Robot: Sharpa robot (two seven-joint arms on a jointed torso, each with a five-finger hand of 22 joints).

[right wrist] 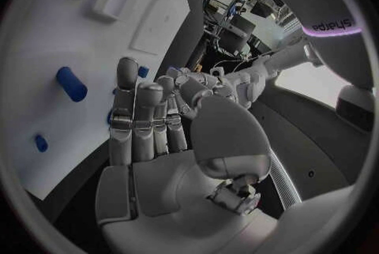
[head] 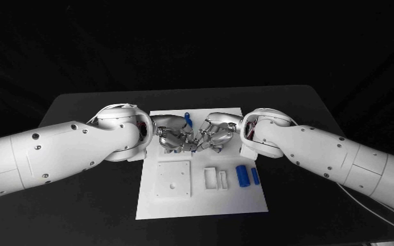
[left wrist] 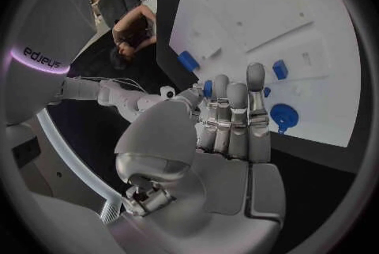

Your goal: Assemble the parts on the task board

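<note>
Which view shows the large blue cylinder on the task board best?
The head view: the large blue cylinder lies unobstructed on the task board, beside a smaller blue part. The right wrist view doesn't show it; in the left wrist view I cannot identify it.

left hand [head: 170, 132]: fingers closed on a small blue part | right hand [head: 212, 132]: same, fingertips meeting

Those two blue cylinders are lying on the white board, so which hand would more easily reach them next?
Probably the right hand. The larger blue cylinder and the smaller blue cylinder lie on the white task board just beneath the right arm. The left hand hovers farther off, above the board's other side.
</note>
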